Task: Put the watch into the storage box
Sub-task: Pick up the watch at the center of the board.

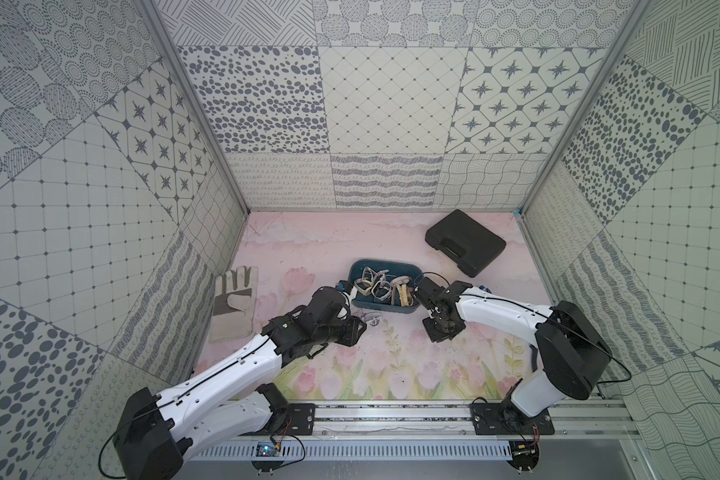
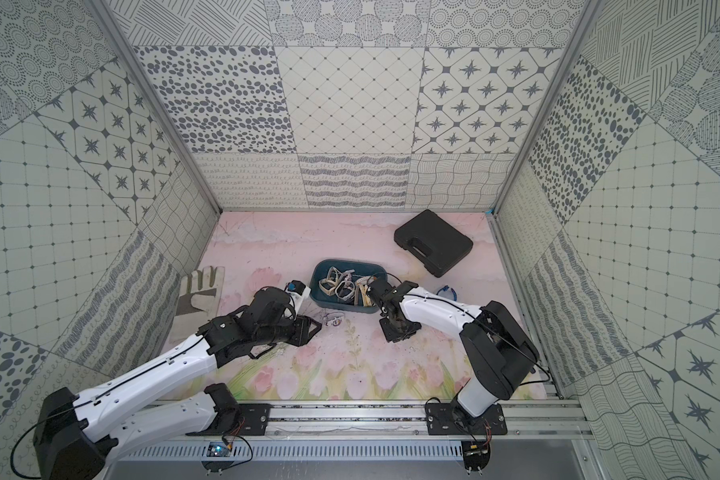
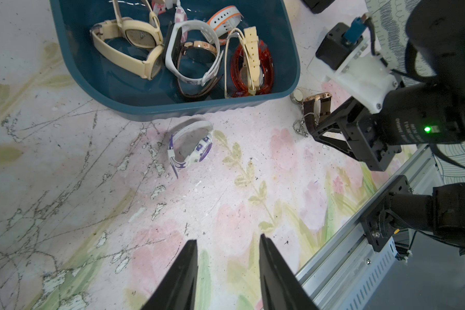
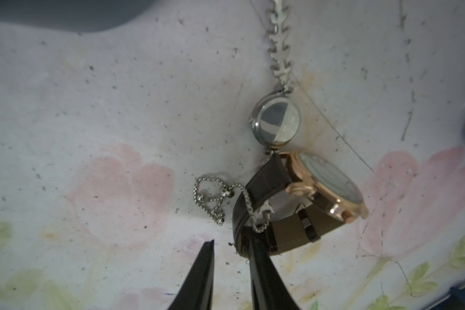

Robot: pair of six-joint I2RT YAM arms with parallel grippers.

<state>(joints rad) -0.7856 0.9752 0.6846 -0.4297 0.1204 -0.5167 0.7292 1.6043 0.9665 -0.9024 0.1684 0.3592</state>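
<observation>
This is the pickup, not yet the carry. The right gripper (image 4: 231, 241) hangs low over the brown-strapped watch (image 4: 293, 204), which lies on the mat (image 3: 91, 188) just off the near right corner of the storage box (image 3: 172, 107). Its jaws stand slightly apart with one finger at the strap, though I can't tell if it touches. The left gripper (image 3: 227, 240) is released and empty, pointing at a white-and-purple watch (image 3: 191, 145). Next, I'd say, it should clench on the strap, avoid the silver chain watch (image 4: 277, 123) draped across it, and lift over the low wall.
</observation>
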